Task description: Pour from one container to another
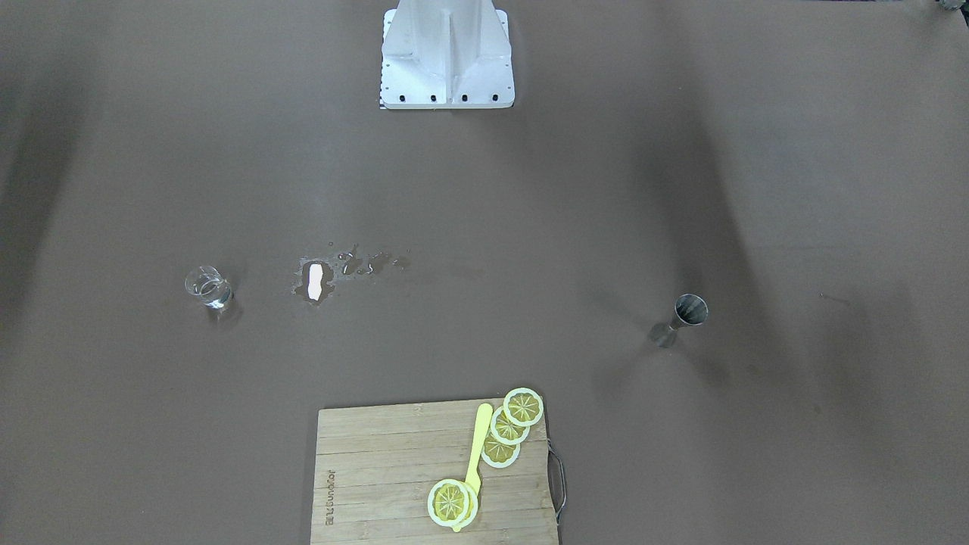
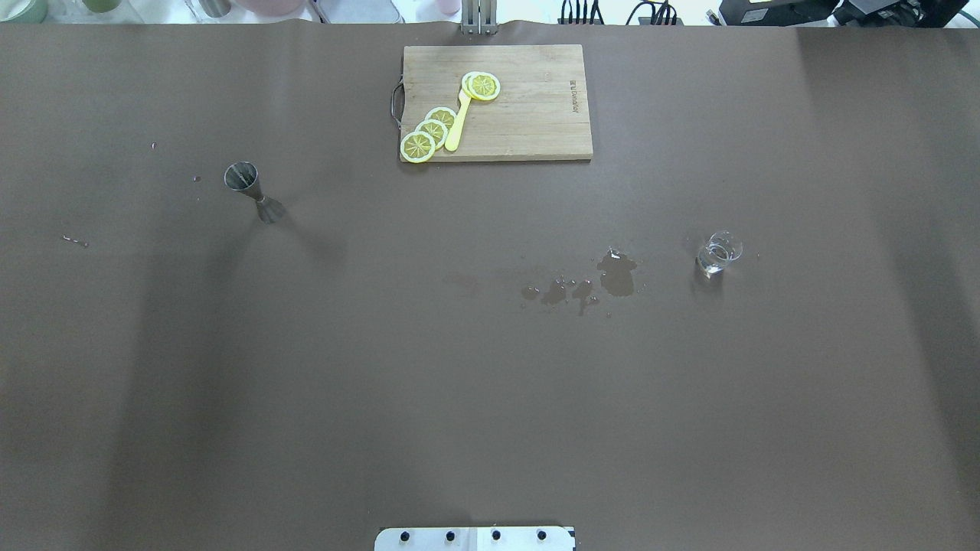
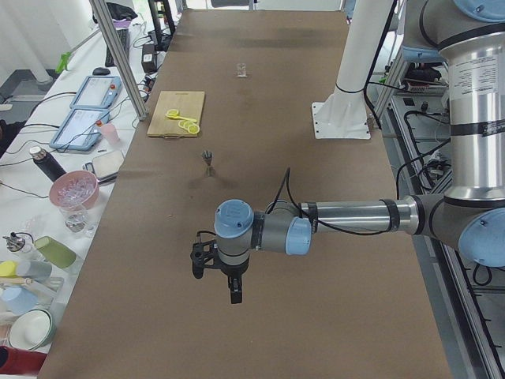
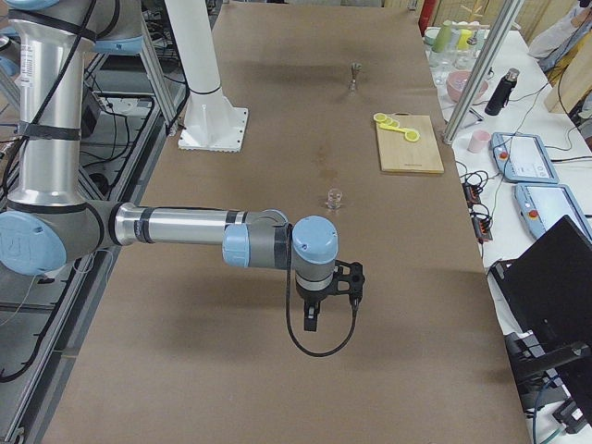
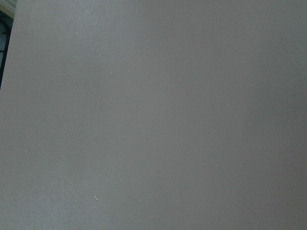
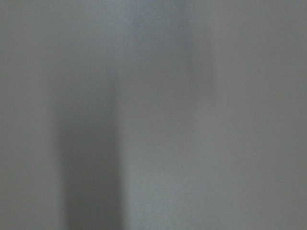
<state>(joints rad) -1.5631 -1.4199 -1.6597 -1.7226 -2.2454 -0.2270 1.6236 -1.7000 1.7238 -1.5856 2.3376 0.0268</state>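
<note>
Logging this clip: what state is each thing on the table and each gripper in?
Small clear glass cup: upright, ungrasped, seemingly holding clear liquid.
Shiny steel hourglass jigger: upright, ungrasped.
Spilled puddle: wet, unwiped.
Lemon slices: lying on the wooden cutting board.
Left gripper: empty; cannot tell whether open or closed.
Right gripper: empty; cannot tell whether open or closed.

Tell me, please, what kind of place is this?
Probably a robotics lab staging bar work: a robot arm reaches over a brown table, which carries a steel jigger, a glass cup and a cutting board with lemon slices.
</note>
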